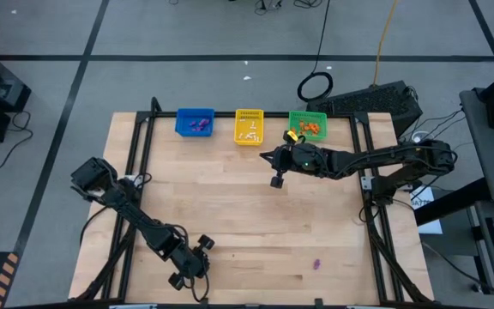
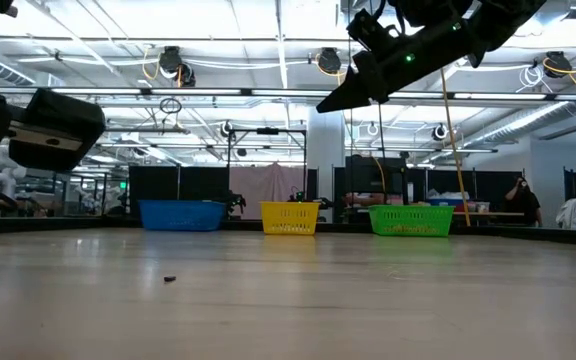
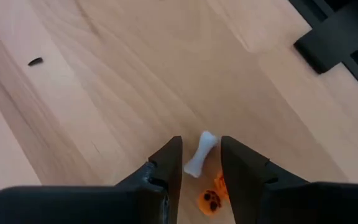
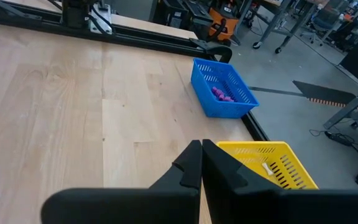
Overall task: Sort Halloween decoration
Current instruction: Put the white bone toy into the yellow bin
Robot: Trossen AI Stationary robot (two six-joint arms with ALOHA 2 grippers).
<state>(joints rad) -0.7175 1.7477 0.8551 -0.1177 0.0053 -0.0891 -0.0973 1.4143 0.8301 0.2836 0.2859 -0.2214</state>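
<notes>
The pale wooden table [image 1: 256,215] carries three small plastic mesh baskets along its far edge, and everything else is placed from them. Well away from the baskets, near the table's front edge on the left side, the left gripper [image 3: 201,163] hangs low over the wood with its fingers partly open. A small white bone-shaped trinket [image 3: 200,154] lies between the fingertips and a tiny orange pumpkin-like trinket [image 3: 213,196] sits just beside it; whether the fingers touch either cannot be told.

The blue basket [image 1: 195,122] stands leftmost of the three and holds purple trinkets [image 1: 200,125]. The yellow basket [image 1: 249,126] next to it holds white pieces [image 1: 249,130]. The green basket [image 1: 308,124] at the right end holds orange pieces [image 1: 312,129].

The right gripper [image 4: 201,163] hovers above the table just in front of the yellow and green baskets, fingers pressed together and empty.

A single purple trinket [image 1: 317,264] lies on the wood far in front of the green basket, near the front edge.
</notes>
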